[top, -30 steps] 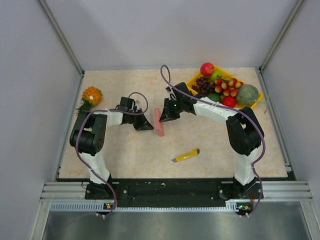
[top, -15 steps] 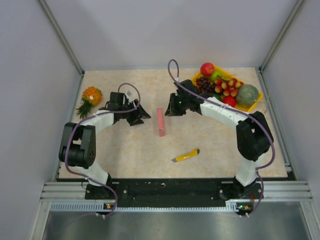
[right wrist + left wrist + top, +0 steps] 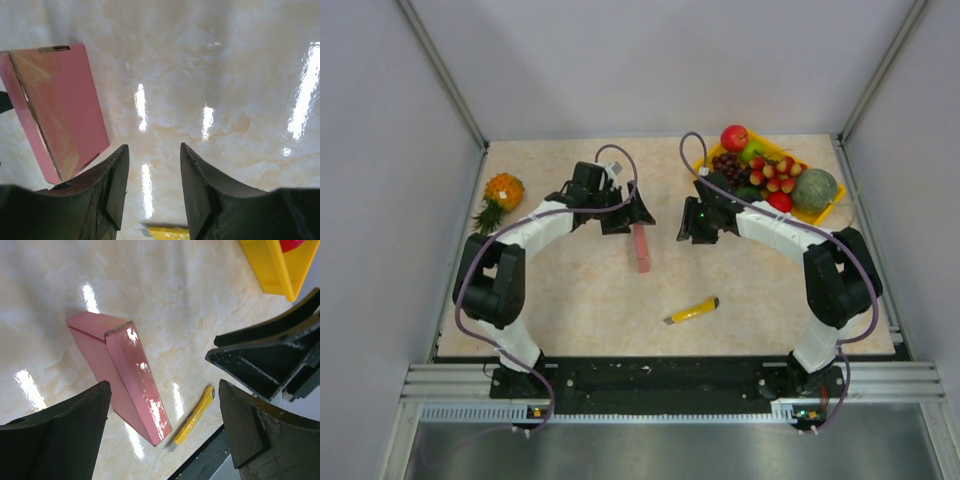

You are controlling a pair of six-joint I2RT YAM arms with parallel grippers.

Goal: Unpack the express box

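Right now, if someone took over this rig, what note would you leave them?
Left gripper: open, empty, over the far end of the box, not closed on it.
Right gripper: open, empty, apart from the box on the right arm's side.
Box: mid-table, standing on a long edge, held by neither gripper.
Knife: lying on the table nearer the bases.
Done: nothing unpacked that shows; the box looks closed.
Left: open the box and take out what is inside.
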